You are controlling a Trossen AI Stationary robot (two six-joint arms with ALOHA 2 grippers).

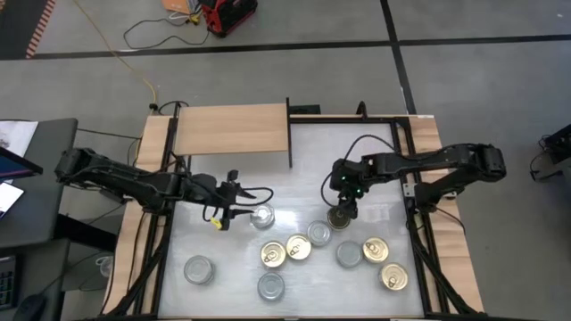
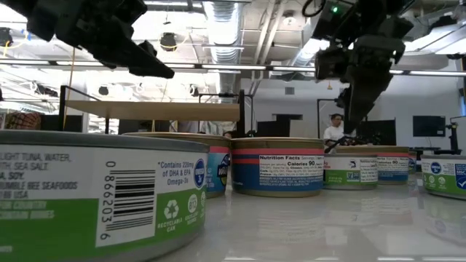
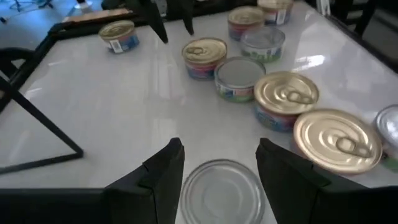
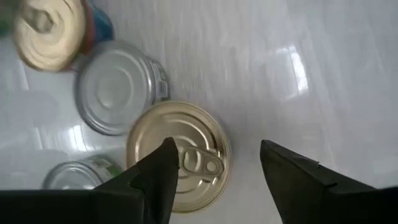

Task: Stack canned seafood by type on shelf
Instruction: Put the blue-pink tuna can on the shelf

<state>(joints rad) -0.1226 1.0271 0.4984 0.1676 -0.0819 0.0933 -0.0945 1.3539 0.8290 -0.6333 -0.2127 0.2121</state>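
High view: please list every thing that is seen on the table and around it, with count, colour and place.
Short round tins with gold pull-tab lids: five, gold, on the near half of the table; one lies under the right gripper.
Short round tins with plain lids: five, silver-grey, same area; one lies at the left gripper, one lies apart at the near left.
Flat wooden shelf board: one, light wood with a thin dark end panel, far left of the table, no tins on it.
Tabletop: one, white.
Cables and a red object: on the grey floor beyond the table.
Left gripper: dark, open, at the silver-grey tin.
Right gripper: dark, open, above a gold tin.
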